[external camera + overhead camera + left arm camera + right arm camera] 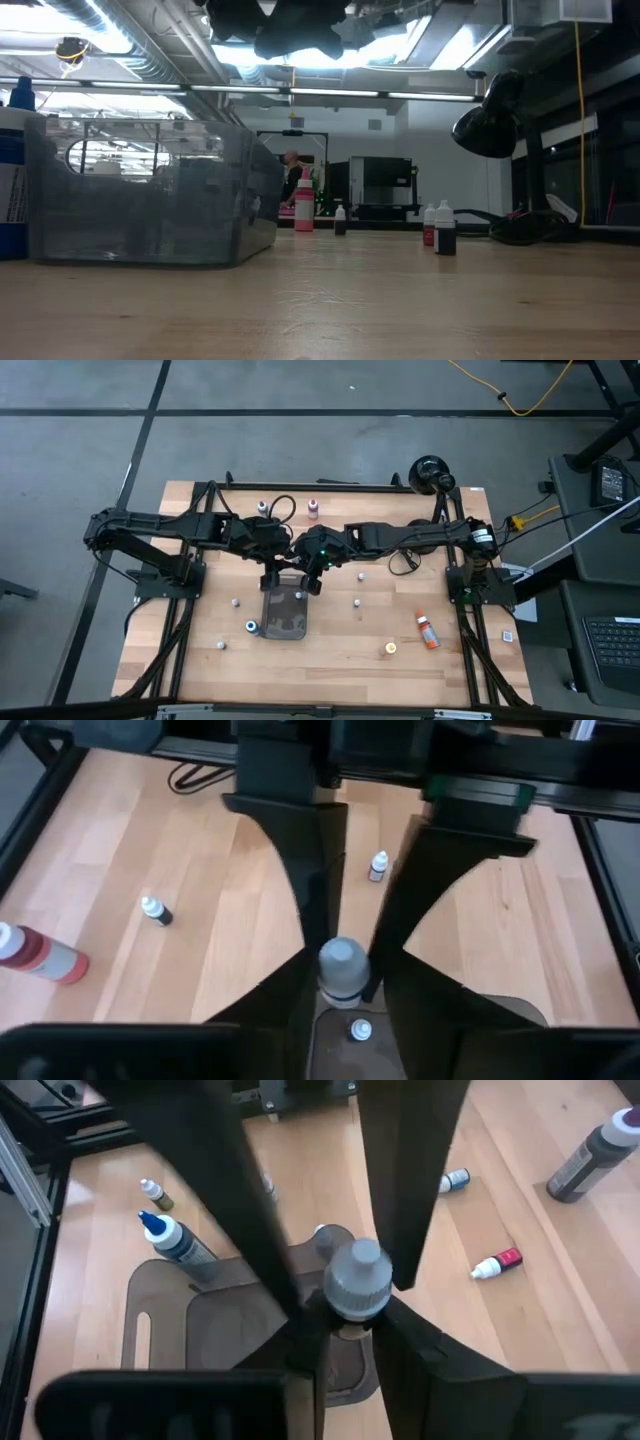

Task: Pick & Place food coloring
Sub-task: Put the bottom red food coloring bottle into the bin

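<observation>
Both pincers, left (343,982) and right (345,1295), hang above my tray (283,625) mid-bench, both at the same grey-capped bottle (342,968); next I close the left one on it for the handover.

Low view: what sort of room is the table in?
Probably a lab or workshop: exposed ceiling ducts, a black equipment cabinet behind the wooden table, and a black lamp at its edge.

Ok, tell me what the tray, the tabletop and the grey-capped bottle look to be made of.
Dark smoky rounded tray: looks like translucent plastic, glossy, the table showing faintly through it. Pale tabletop: wood, matte, with visible plank seams and grain. Small grey-capped bottle between the left fingers and the right fingers: probably plastic, with a ribbed, dull moulded cap.
</observation>
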Tool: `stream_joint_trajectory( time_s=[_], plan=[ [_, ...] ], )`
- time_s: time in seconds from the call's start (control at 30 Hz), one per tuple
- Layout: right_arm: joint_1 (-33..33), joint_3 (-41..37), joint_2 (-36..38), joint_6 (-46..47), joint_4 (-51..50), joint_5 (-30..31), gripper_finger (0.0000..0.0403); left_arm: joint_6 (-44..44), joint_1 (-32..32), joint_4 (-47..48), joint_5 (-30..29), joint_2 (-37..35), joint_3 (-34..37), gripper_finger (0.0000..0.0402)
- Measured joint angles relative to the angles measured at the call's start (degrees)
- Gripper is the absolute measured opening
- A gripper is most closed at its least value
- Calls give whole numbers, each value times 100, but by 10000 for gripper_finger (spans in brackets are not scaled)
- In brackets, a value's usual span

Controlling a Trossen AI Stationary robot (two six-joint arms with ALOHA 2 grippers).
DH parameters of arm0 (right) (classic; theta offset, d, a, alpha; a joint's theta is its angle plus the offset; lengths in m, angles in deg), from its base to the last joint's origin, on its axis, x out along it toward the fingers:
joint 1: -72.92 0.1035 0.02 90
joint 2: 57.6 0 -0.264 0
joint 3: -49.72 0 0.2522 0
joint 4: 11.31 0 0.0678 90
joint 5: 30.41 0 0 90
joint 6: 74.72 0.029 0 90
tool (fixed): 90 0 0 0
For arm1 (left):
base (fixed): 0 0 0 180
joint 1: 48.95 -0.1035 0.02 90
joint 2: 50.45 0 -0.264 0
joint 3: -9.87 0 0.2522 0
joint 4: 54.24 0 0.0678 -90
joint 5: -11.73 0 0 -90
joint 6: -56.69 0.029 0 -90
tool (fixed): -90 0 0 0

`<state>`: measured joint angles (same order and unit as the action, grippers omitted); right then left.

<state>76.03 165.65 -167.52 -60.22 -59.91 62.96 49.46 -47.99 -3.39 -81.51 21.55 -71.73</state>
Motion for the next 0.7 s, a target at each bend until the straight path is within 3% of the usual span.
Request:
stream_joint_trajectory(
  time_s=[0.23,0.43,0.7],
  plan=[
    [-2,0,0,-29,-1,26,67,-120,-89,-1,33,0,0,55],
    [-2,0,0,-153,-8,22,70,-182,-87,-1,26,-1,0,55],
    [0,0,4,-102,-281,-58,146,-251,-87,-3,-16,1,2,51]
  ],
)
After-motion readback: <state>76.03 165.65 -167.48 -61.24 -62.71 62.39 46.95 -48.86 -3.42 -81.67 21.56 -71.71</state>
